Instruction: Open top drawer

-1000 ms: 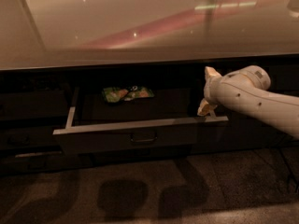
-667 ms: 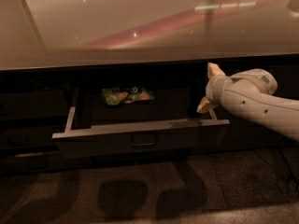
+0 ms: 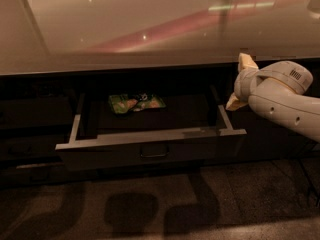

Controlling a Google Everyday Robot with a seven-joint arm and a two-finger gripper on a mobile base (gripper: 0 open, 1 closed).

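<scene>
Gripper [image 3: 241, 82], fingers [image 3: 247, 61] spread, hovers just beside the pulled-out top drawer [image 3: 100, 156], arm [image 3: 285, 101] bent.

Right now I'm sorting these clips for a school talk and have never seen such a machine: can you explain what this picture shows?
The white jointed thing on the right is a robot's arm; its base is out of view. At its end sits the pincer, its grasping part, just beyond the right rear corner of the top drawer, below the counter's edge. There is one picture, from a single camera looking down at the cabinet's front; where it is mounted is not known. The drawer is pulled open, and a green packet lies at its back. The pale shiny counter top is above. Nothing shows in the pincer's hold.
</scene>
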